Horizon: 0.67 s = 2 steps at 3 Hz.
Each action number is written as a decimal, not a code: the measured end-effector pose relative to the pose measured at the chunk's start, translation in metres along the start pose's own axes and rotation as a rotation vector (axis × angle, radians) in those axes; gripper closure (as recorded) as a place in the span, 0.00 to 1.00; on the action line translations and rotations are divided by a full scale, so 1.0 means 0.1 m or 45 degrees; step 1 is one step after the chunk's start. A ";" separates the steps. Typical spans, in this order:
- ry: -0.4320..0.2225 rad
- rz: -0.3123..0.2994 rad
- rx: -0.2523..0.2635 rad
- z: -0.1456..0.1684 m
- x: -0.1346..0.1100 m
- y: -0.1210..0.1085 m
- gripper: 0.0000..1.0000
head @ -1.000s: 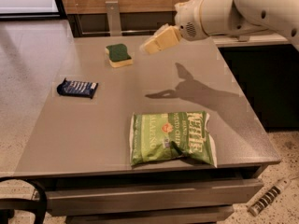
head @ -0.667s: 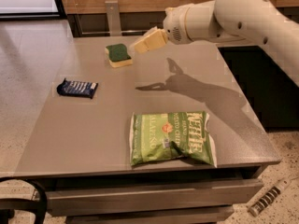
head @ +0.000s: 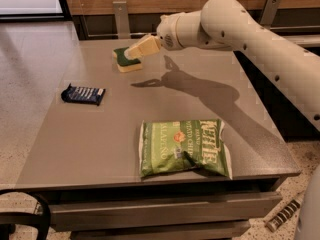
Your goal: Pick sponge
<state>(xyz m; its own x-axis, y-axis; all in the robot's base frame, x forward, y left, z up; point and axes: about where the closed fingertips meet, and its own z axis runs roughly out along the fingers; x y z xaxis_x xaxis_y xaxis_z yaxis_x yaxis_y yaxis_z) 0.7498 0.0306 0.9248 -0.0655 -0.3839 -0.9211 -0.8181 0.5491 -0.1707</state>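
The sponge (head: pixel 124 61), dark green on top with a pale yellow base, lies at the far left part of the grey table (head: pixel 100 134). My gripper (head: pixel 131 53), with pale yellow fingers, reaches in from the right on the white arm (head: pixel 240 29). Its tips overlap the sponge's right top edge in this view, still several centimetres above it. It does not touch the sponge.
A dark blue snack bar wrapper (head: pixel 83 94) lies at the left side of the table. A green chip bag (head: pixel 184 148) lies near the front edge. A wooden wall with metal brackets (head: pixel 119 15) runs behind the table. Tiled floor lies to the left.
The arm has swung left and the gripper has moved from right of the sponge to over its right edge. The sponge, wrapper and chip bag have not moved.
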 end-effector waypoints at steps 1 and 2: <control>-0.009 0.035 -0.065 0.47 0.14 0.07 0.00; -0.006 0.080 -0.103 0.72 0.33 0.14 0.00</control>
<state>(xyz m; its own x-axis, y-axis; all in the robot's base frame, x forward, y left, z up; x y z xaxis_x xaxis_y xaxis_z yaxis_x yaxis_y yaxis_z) 0.7776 0.0794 0.8670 -0.1155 -0.3473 -0.9306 -0.8561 0.5100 -0.0841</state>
